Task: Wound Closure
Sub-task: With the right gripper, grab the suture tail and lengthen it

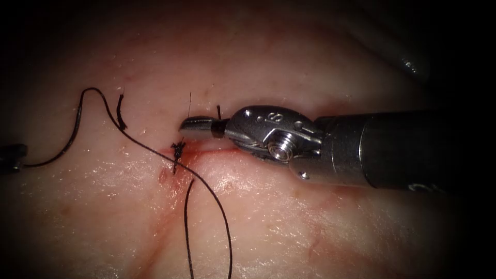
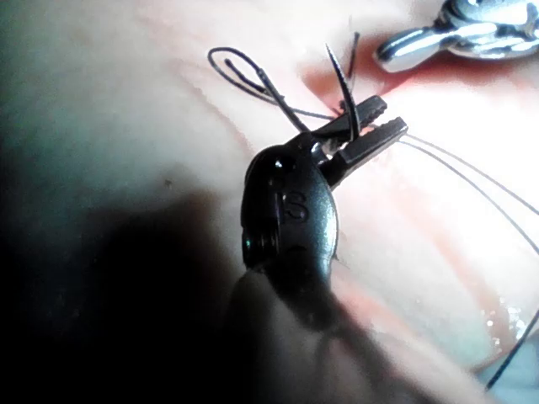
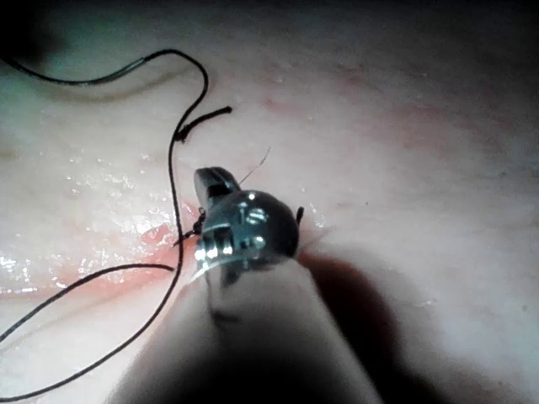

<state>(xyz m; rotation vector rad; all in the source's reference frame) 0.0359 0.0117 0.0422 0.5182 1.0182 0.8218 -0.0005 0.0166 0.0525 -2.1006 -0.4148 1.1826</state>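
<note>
Right tool (image 1: 199, 124) jaws together, empty, tip just above the cut (image 1: 217, 152) by a knot (image 1: 178, 150). Left tool (image 2: 370, 126) jaws clamped on the needle (image 2: 344, 80), held off the tissue (image 1: 289, 227). Thread (image 1: 98, 111) trails left from the knot to the left tool.

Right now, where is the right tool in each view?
Endoscope view: right tool enters from the right, tip just above the cut.
Left wrist view: right tool lies beyond the left tool, which seems to grip the needle above the tissue.
Right wrist view: right tool's tip sits by the cut.
Shared landmark: the red cut.
</note>
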